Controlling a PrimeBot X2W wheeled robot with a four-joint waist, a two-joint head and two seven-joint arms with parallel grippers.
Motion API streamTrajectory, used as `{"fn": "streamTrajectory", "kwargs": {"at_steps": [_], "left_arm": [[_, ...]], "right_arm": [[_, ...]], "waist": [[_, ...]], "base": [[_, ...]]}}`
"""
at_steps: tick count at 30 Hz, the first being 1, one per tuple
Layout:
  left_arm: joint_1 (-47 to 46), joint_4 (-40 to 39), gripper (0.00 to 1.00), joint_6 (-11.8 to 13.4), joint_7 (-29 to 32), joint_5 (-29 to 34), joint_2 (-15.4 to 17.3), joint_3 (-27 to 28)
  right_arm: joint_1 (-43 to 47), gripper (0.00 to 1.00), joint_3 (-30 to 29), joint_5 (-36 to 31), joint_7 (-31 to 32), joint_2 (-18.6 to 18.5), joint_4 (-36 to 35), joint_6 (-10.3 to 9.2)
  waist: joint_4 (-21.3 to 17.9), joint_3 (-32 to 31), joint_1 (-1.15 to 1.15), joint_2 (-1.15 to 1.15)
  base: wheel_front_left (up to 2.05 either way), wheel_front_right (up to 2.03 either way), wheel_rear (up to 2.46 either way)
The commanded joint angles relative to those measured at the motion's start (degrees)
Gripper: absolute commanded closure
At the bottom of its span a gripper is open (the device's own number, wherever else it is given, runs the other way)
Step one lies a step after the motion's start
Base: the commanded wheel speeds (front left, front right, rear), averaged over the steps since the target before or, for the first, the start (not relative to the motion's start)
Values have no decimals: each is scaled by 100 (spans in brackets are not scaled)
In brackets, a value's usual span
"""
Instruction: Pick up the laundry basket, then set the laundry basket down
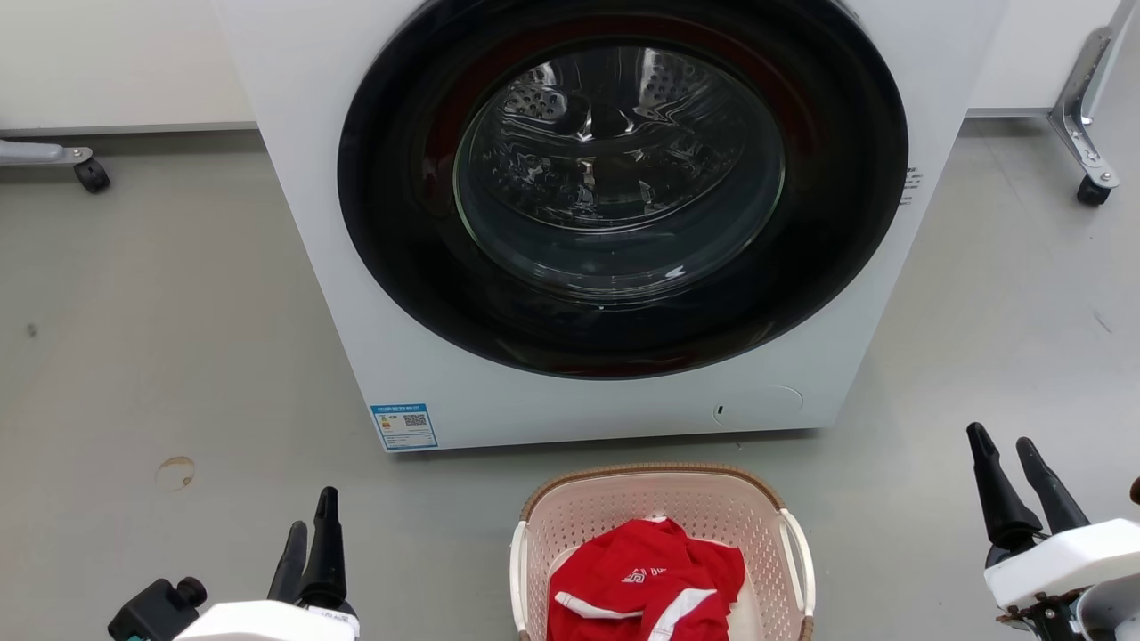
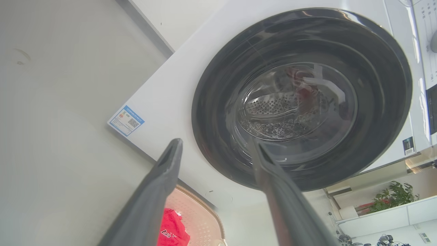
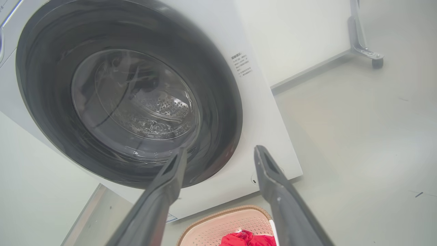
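One laundry basket [image 1: 614, 516], 6 o'clock, near end cut off; one red garment [image 1: 646, 579] inside. Left gripper [image 1: 313, 516] at 8 o'clock, right gripper [image 1: 1002, 441] at 4 o'clock: both spread, empty.

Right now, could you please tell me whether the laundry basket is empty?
Not empty: a red shirt lies inside the laundry basket.

Dark tapered fingers [image 1: 997, 490], white wrist housings [image 1: 1060, 559] (glossy).

The laundry basket [image 1: 623, 512] is pale pink-beige with a dotted perforation pattern, a brown woven-look rim [image 1: 641, 469] and white handles [image 1: 516, 570]. The garment [image 1: 646, 579] is red with white stripes and lettering. The washing machine [image 1: 303, 178] is white, its door ring [image 1: 401, 267] black, its label [image 1: 403, 426] blue.
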Motion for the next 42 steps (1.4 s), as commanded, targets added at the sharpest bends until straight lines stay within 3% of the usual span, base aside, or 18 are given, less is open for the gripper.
{"fn": "streamTrajectory", "kwargs": {"at_steps": [1, 42], "left_arm": [[-255, -120, 0, 26, -56, 138, 66, 57], [-254, -34, 0, -82, -744, 3091, 97, -33]], "right_arm": [[-130, 0, 69, -149, -94, -191, -178, 21], [140, 0, 250, -2120, -782, -351, -208, 31]], "waist": [[0, -2, 0, 0], [-62, -57, 0, 0]], "base": [[0, 0, 0], [0, 0, 0]]}}
